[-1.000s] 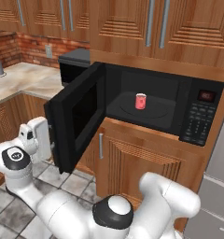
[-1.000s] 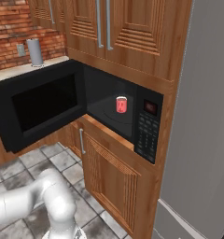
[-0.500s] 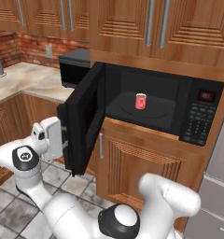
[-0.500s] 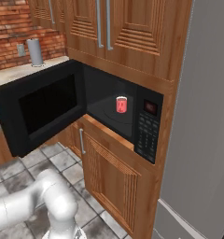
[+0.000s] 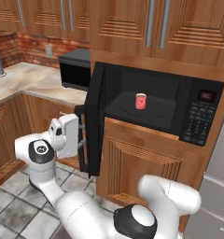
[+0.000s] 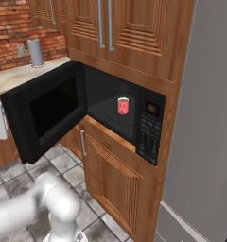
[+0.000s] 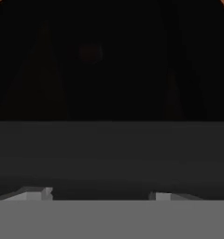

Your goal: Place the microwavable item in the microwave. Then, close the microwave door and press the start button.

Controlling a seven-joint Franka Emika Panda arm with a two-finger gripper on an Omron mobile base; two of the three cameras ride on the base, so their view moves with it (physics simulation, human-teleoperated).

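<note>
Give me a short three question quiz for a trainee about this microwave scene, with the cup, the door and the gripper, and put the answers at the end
1. True or false: the red cup stands inside the microwave.
2. Multiple choice: the microwave door is A) fully shut, B) part way open, C) taken off.
3. Fill in the missing word: the gripper is at the door's ____ face, the side turned away from the cavity.

Key
1. True. The cup stands upright on the floor of the cavity.
2. B. The door hangs on its left hinge, swung out from the cavity, which is in plain sight.
3. Outer. The hand is at that face of the door, in the left base view.
</note>
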